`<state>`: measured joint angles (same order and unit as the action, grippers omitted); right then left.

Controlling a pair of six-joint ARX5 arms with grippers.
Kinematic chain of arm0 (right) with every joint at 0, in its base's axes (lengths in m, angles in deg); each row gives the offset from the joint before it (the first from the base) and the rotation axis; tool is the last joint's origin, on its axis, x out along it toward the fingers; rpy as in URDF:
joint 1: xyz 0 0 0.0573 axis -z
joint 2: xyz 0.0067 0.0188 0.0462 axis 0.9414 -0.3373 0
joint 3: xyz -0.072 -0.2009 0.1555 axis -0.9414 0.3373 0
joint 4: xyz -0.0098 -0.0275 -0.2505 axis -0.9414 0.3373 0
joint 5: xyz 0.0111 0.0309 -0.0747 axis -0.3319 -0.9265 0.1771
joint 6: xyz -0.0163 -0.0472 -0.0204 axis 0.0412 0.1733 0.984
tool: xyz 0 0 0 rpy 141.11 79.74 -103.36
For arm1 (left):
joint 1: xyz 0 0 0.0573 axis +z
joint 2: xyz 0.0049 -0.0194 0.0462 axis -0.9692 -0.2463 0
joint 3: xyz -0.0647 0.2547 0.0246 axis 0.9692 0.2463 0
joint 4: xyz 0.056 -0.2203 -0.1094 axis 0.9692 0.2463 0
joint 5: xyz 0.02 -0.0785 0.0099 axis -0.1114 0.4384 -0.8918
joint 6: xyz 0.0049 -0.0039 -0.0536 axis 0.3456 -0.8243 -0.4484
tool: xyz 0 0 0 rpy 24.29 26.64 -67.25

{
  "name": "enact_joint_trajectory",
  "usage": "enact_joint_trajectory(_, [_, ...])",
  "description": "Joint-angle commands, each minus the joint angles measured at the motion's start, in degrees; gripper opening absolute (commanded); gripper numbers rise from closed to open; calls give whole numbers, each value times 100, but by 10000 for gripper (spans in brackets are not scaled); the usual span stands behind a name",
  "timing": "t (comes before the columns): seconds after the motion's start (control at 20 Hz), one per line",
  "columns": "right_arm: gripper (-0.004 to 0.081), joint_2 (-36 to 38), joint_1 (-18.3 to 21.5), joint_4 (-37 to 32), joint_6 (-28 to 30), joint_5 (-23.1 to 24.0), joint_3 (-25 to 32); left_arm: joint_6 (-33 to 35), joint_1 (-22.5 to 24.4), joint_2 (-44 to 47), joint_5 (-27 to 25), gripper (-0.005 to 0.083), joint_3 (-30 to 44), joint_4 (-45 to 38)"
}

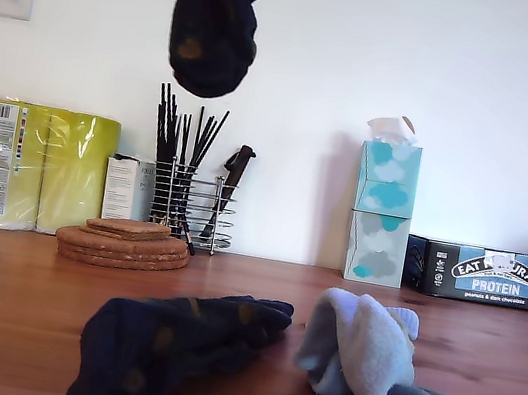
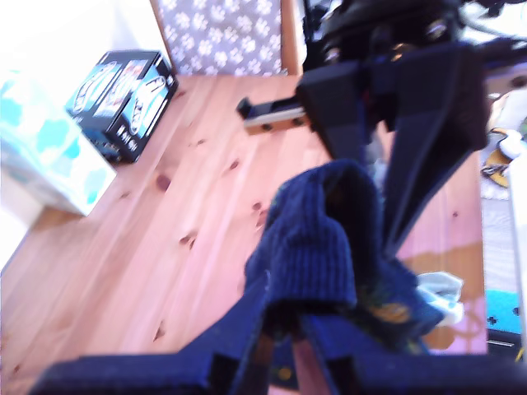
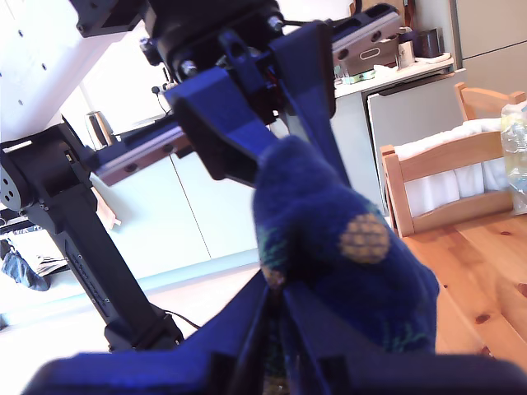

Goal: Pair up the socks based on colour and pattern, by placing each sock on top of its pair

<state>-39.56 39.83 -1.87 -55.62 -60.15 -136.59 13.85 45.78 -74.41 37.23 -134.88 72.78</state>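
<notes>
A navy sock with olive dots (image 1: 215,22) hangs in the air at the top of the exterior view. Both grippers are above that view's edge and do not show there. My first gripper (image 2: 284,329) is shut on this sock's ribbed cuff (image 2: 313,239). My second gripper (image 3: 276,321) is shut on the same sock (image 3: 354,247) from the opposite side, and it appears again as the second gripper (image 2: 375,206) facing the first wrist camera. A second navy dotted sock (image 1: 173,345) lies crumpled on the table. The light blue socks (image 1: 376,374) lie heaped together to its right in the exterior view.
Along the back wall stand a yellow pack of rolls (image 1: 31,164), cork mats (image 1: 124,243), a wire holder with black sticks (image 1: 183,194), stacked tissue boxes (image 1: 381,212) and a protein-bar box (image 1: 489,276). A chair (image 2: 222,37) stands at the wooden table (image 1: 1,316).
</notes>
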Motion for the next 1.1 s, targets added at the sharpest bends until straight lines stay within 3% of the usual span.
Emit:
enact_joint_trajectory(0.0, [138,-15,50,44,28,9,-52,17,-15,-101,-210,-20,26,28])
enact_joint_trajectory(0.15, [256,-15,282,485,337,2,-52,63,-17,-101,-778,-21,26,192])
enact_joint_trajectory(0.3, [261,50,570,1298,870,-2,-52,68,-17,-101,-1117,-21,24,278])
enact_joint_trajectory(0.35, [215,109,669,1602,1067,-4,-52,68,-17,-101,-1134,-21,24,304])
enact_joint_trajectory(0.45, [29,321,785,2288,1637,61,-52,66,-17,-101,-1137,-21,24,354])
enact_joint_trajectory(0.5, [-7,479,796,2614,1875,387,-52,66,-17,-101,-1185,-21,24,409])
enact_joint_trajectory(0.65, [-13,1010,730,3399,2474,2168,-52,63,-17,-101,-1294,-21,24,511])
enact_joint_trajectory(0.8, [-13,1381,581,3644,2559,3674,-39,63,-17,-101,-1305,-21,24,424])
enact_joint_trajectory(0.9, [-13,1604,570,3563,2417,4454,81,63,-17,-118,-1305,-21,24,424])
enact_joint_trajectory(1.05, [-13,2131,570,2817,1884,5547,850,63,-15,-125,-1303,-21,24,424])
